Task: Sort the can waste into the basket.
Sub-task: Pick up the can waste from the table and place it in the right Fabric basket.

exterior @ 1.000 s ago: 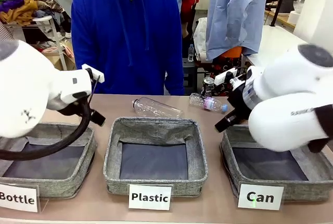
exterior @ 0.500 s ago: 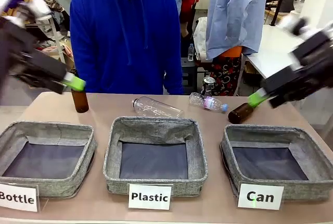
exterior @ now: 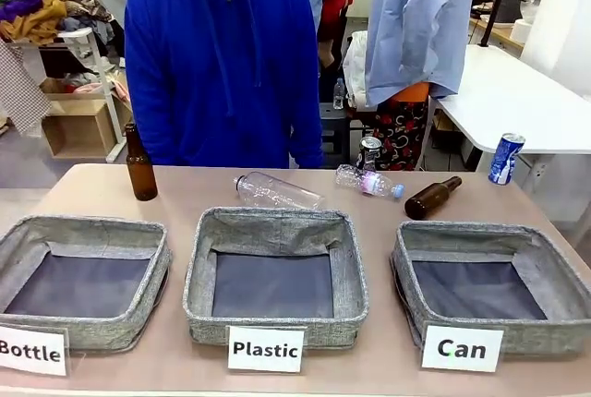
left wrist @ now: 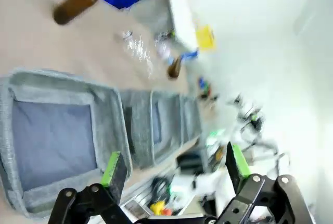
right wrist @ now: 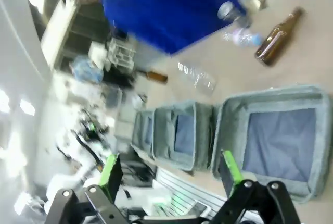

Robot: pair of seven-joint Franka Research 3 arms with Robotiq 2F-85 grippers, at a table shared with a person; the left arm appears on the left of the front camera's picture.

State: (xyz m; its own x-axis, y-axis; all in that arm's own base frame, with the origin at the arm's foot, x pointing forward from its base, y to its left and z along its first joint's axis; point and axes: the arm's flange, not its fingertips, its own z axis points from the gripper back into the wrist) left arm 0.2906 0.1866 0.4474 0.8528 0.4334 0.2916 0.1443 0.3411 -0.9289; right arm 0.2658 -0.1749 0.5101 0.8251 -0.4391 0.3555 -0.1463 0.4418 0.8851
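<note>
Located the Can basket (exterior: 545, 334) at the right end of the tabletop (exterior: 185, 185), dark lining bare. In a row beside it: Plastic basket (exterior: 277, 222) in the middle, Bottle basket (exterior: 111, 332) at left.

Spotted blue can (exterior: 505, 158) upright at the far right corner, well apart from the Can basket; it stands on the tabletop. Spotted grey can (exterior: 370, 151) upright at the far edge, just behind a small clear bottle (exterior: 369, 182).

Also logged: larger clear bottle (exterior: 277, 191) lying behind the Plastic basket; brown bottle (exterior: 431, 198) lying just behind the Can basket; second brown bottle (exterior: 140, 164) upright, far left.

From left wrist: left gripper (left wrist: 174, 165) fingers released, spread wide, gripping nothing, well above the baskets. From right wrist: right gripper (right wrist: 169, 168) fingers likewise released, gripping nothing.
</note>
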